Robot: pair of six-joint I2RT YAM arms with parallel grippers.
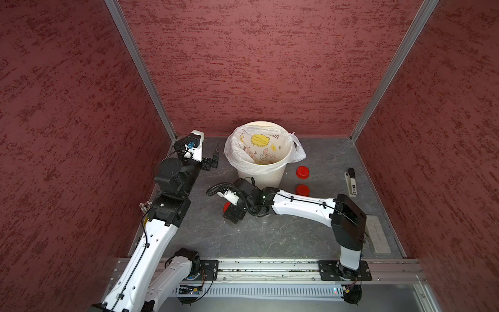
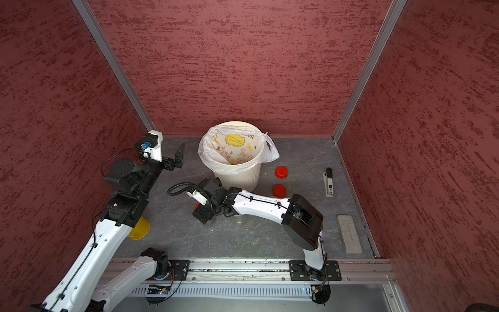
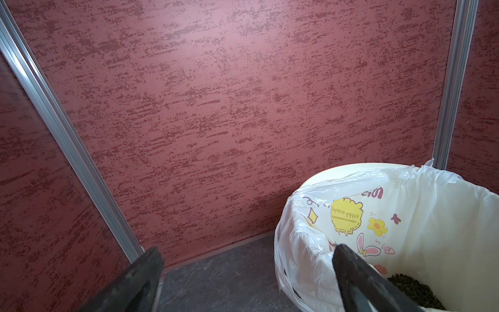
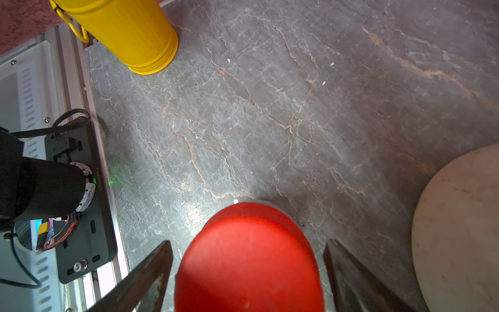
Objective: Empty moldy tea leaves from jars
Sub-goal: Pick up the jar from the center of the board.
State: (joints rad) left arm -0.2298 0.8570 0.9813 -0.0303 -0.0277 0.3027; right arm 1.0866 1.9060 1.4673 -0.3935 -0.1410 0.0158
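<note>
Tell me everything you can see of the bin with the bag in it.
The bin is a cream, plastic-looking pail with a ribbed wall, standing upright on the grey stone-look table near the back wall. A white bag lines it, folded over the rim, printed with a yellow bubble, a bunny and a flower; a loose end sticks out sideways. In the left wrist view, dark tea leaves lie at its bottom. Whether the right arm in front touches it is unclear.

Both top views give me a steep look down from high at six o'clock, sharing the bin [image 1: 259,178] at twelve; my left wrist camera faces it closely, my right one hugs a red-capped jar [image 4: 248,259].
</note>
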